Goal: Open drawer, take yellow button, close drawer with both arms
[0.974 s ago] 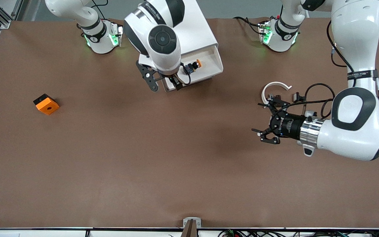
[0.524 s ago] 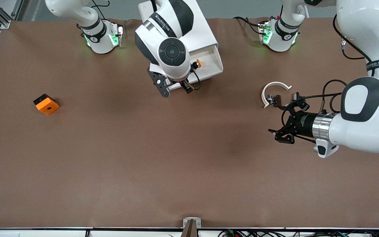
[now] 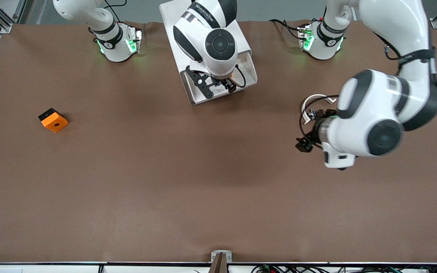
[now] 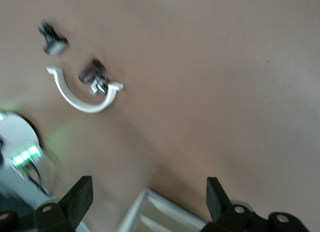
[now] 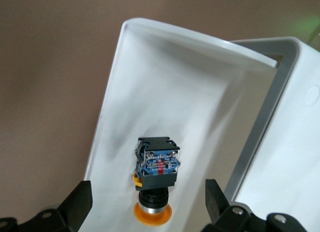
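The white drawer point(image 5: 150, 67) is pulled out of its white cabinet point(image 3: 176, 22). The button point(image 5: 156, 177) lies on its side in the drawer, its orange cap pointing toward the wrist camera. My right gripper point(image 5: 149, 207) hangs open over it, one finger on each side and neither touching. In the front view the right gripper point(image 3: 218, 85) covers the button, and only the drawer's rim point(image 3: 252, 72) shows beside it. My left gripper point(image 3: 302, 145) is open and empty over bare table near the white arc. In the left wrist view the left gripper point(image 4: 149, 199) has a drawer corner point(image 4: 165, 212) between its fingers, farther off.
A white arc point(image 3: 309, 100) and small black clips point(image 3: 313, 113) lie on the table under the left forearm. An orange square block point(image 3: 53, 120) with a hole sits toward the right arm's end. The brown tabletop point(image 3: 203, 189) stretches toward the front camera.
The right arm has shifted along the drawer front and now covers the button. The left arm has swung round, its forearm now over the white arc. Both grippers stayed open.
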